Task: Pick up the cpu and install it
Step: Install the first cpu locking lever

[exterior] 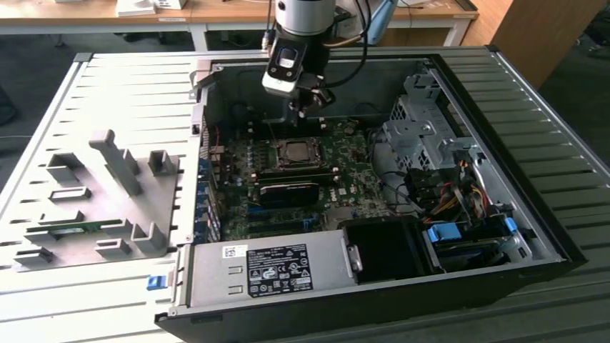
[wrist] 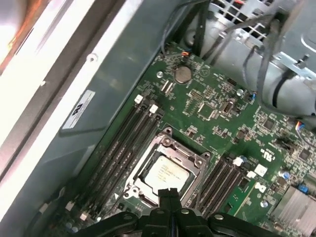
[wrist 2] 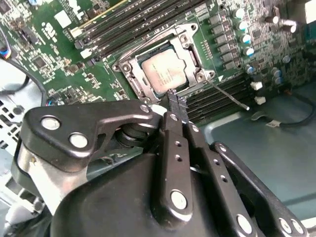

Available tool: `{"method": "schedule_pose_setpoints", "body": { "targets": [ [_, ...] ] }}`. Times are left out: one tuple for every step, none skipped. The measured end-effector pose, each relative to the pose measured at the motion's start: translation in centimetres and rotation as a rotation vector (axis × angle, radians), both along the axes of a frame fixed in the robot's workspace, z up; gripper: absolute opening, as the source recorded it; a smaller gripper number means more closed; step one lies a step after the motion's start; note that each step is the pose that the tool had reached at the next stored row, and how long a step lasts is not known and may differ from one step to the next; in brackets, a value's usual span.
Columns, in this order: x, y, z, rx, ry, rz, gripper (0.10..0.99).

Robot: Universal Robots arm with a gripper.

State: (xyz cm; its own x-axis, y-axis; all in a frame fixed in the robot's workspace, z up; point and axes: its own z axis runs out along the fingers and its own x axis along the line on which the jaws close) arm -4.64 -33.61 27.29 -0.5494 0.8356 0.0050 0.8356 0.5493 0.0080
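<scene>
The cpu (wrist 2: 165, 72) is a square silver-grey chip lying flat inside the dark metal-framed socket (wrist 2: 129, 79) on the green motherboard (exterior: 348, 168). It shows in the first wrist view as the cpu (wrist: 165, 173), and in the exterior view as the cpu (exterior: 296, 151). My gripper (wrist 2: 176, 101) hangs above the socket's edge, fingers pressed together with nothing between them. Its tips hover just short of the chip, gripper (wrist: 168, 193), without touching it. In the exterior view the gripper (exterior: 303, 108) stands inside the open computer case, behind the socket. A thin socket lever (wrist 2: 228, 94) sticks out sideways.
Black memory slots (wrist: 123, 143) flank the socket on both sides. A drive cage (exterior: 424, 136) and cable bundles fill the exterior view's right of the case. The power supply (exterior: 271, 268) sits at the front. A grey fixture tray (exterior: 105, 207) with a green memory stick (exterior: 71, 229) lies outside the case.
</scene>
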Motion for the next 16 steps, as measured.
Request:
{"method": "schedule_pose_setpoints", "body": {
  "targets": [
    [0.00, 0.00, -0.01, 0.000, 0.0001, 0.017, 0.106],
    [0.00, 0.00, -0.02, 0.000, 0.0000, 0.035, 0.106],
    [0.00, 0.00, -0.04, 0.000, -0.0001, 0.054, 0.106],
    [0.00, 0.00, -0.04, 0.000, -0.0001, 0.072, 0.106],
    [0.00, 0.00, -0.04, 0.000, -0.0001, 0.090, 0.106],
    [0.00, 0.00, -0.05, 0.000, -0.0001, 0.108, 0.106],
    [0.00, 0.00, -0.05, 0.000, -0.0001, 0.126, 0.106],
    [0.00, 0.00, -0.05, 0.000, -0.0001, 0.144, 0.106],
    [0.00, 0.00, -0.05, 0.000, -0.0001, 0.162, 0.106],
    [0.00, 0.00, -0.05, 0.000, -0.0001, 0.182, 0.106],
    [0.00, 0.00, -0.05, 0.000, -0.0001, 0.200, 0.106],
    [0.00, 0.00, -0.05, 0.000, -0.0001, 0.218, 0.106],
    [0.00, 0.00, -0.05, 0.000, -0.0001, 0.236, 0.106],
    [0.00, 0.00, -0.05, 0.000, 0.0000, 0.254, 0.106],
    [0.00, 0.00, -0.06, 0.000, -0.0001, 0.272, 0.106],
    [0.00, 0.00, -0.06, 0.000, -0.0001, 0.291, 0.106]
  ]
}}
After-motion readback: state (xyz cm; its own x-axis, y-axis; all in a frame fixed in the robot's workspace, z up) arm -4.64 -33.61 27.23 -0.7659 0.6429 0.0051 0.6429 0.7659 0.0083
